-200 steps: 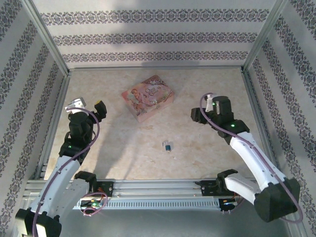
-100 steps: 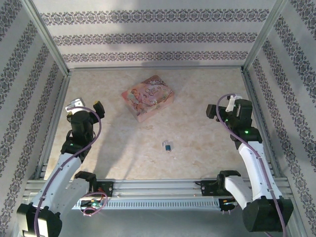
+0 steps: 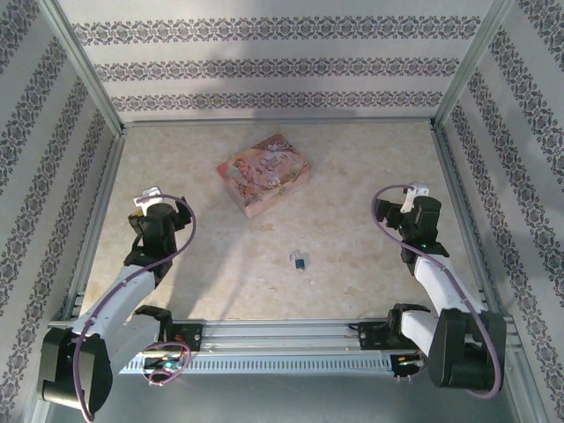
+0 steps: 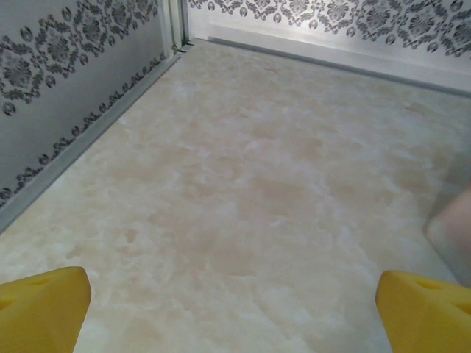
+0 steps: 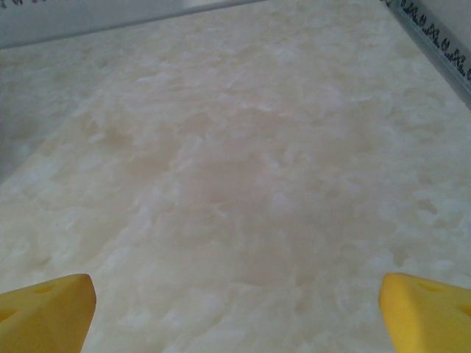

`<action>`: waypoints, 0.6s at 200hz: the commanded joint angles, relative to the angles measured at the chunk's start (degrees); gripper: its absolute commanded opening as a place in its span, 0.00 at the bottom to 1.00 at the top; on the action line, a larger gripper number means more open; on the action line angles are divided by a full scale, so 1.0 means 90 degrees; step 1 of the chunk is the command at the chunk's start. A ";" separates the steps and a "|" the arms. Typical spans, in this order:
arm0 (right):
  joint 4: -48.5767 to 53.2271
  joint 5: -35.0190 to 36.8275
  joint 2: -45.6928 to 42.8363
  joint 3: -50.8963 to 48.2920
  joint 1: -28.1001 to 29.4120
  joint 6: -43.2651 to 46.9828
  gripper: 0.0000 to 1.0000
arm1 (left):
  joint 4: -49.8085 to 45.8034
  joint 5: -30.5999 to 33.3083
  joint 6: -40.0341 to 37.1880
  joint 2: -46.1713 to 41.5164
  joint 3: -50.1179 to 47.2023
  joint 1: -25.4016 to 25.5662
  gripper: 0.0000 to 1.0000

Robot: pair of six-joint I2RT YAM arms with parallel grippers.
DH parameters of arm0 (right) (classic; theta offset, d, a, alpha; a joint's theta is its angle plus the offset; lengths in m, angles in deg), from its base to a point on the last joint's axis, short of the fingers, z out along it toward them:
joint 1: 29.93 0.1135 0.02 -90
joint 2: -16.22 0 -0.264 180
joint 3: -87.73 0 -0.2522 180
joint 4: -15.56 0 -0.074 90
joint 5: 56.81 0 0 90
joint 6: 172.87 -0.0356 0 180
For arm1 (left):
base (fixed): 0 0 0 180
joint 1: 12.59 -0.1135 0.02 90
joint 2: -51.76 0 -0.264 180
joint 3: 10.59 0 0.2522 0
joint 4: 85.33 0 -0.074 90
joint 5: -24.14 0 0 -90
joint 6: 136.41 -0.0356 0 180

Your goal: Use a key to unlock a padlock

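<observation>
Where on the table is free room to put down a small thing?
The table is bare between the pink box and the right wall, and between the box and the left wall. Bare surface also lies before the open left pincer and the open right pincer. Only the middle is taken: the padlock lies there, on the box's near side.

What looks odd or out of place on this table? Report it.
Nothing is spilled or damaged. The pink box sits skewed on the table, at an angle to its edges. The padlock lies alone near the middle, apart from the box. The left hand and right hand are both open and empty.
</observation>
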 commanded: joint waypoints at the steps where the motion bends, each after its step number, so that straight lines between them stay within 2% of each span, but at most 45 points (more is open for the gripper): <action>1: -0.1865 -0.0223 0.0486 -0.0327 -0.0049 0.0113 0.98 | 0.0501 0.0450 -0.0634 -0.0208 -0.0198 -0.0094 0.99; 31: -0.3686 -0.0538 0.1453 -0.0676 -0.0076 0.0127 0.98 | 0.0667 0.0716 -0.1066 -0.0354 -0.0442 -0.0151 0.99; 50: -0.3838 -0.0926 0.1790 -0.0493 -0.0124 -0.0061 0.98 | 0.0809 0.0722 -0.1317 -0.0334 -0.0520 -0.0244 0.99; 73: -0.5263 -0.1315 0.2619 -0.0709 -0.0068 -0.0047 0.98 | 0.0913 0.0625 -0.1425 -0.0229 -0.0589 -0.0354 0.99; 94: -0.5121 -0.1209 0.2620 -0.0739 0.0161 0.0307 0.99 | 0.1370 0.0326 -0.1605 -0.0004 -0.0774 -0.0377 0.99; 112: -0.5714 -0.1294 0.3165 -0.0675 0.0234 0.0293 0.98 | 0.1679 0.0062 -0.1605 0.0329 -0.0813 -0.0377 0.99; 120: -0.5252 -0.1338 0.3068 -0.0533 0.0223 0.0357 0.98 | 0.1777 -0.0111 -0.1599 0.0481 -0.0803 -0.0377 0.99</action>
